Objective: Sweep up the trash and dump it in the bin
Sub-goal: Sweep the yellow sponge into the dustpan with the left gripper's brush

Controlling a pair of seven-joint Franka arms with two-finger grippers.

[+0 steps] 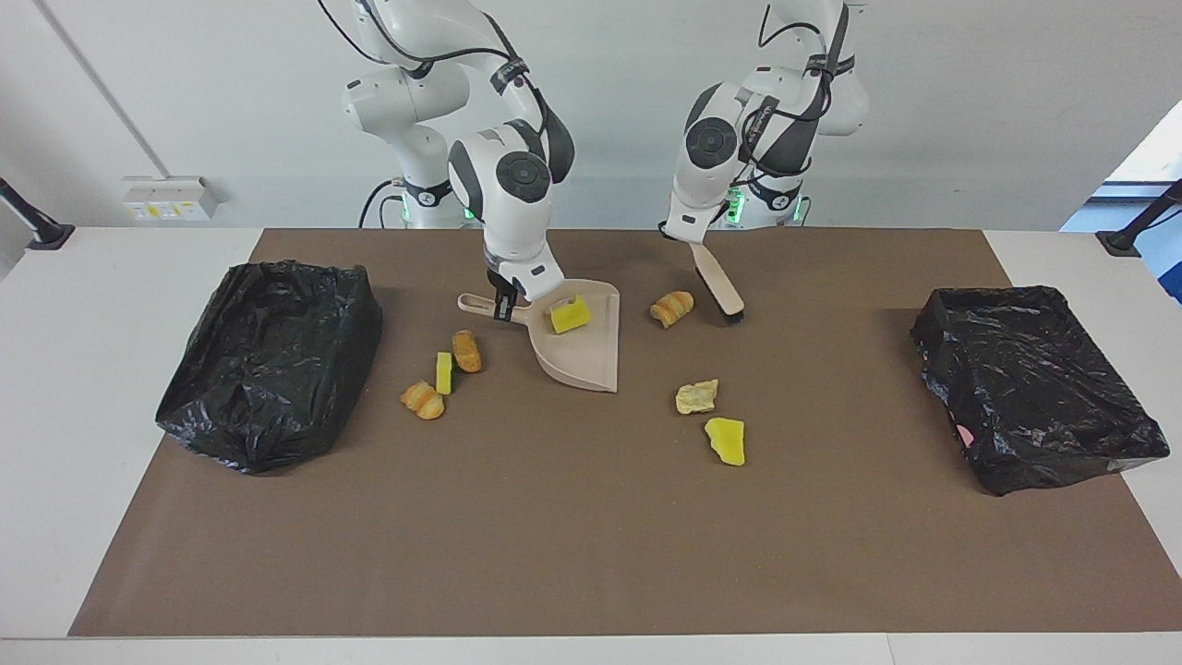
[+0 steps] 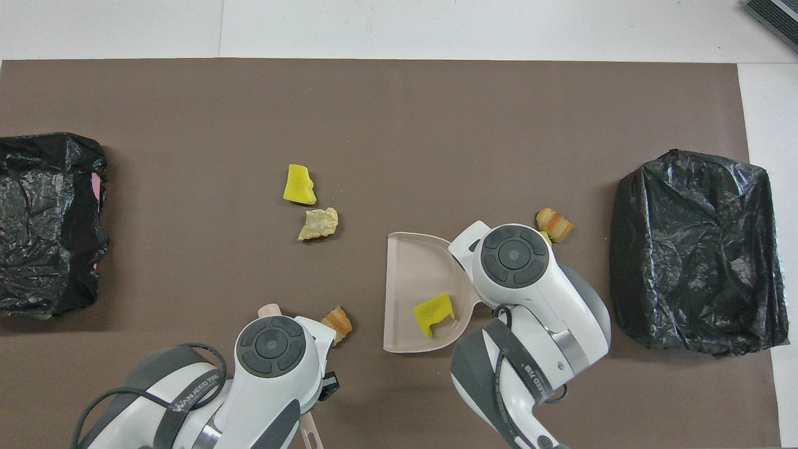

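White table (image 1: 129,277) (brown mat (image 1: 591,536) on top): trash (image 1: 725,441), dustpan (image 1: 582,356), bins (image 1: 268,360).

A yellow sponge piece (image 2: 434,313) lies in the beige dustpan (image 2: 411,274).

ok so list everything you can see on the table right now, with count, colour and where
sponge pieces: three, yellow; one in the dustpan, two on the mat
bread lumps: three, orange-brown; one beside the brush, two beside a sponge piece
pale lump: one, tan, beside a sponge piece
dustpan: one, beige, mid-table
brush: one, beige with dark bristles
bins: two, black bags, one at each end
mat: one, brown
right gripper: shut on the dustpan handle
left gripper: shut on the brush
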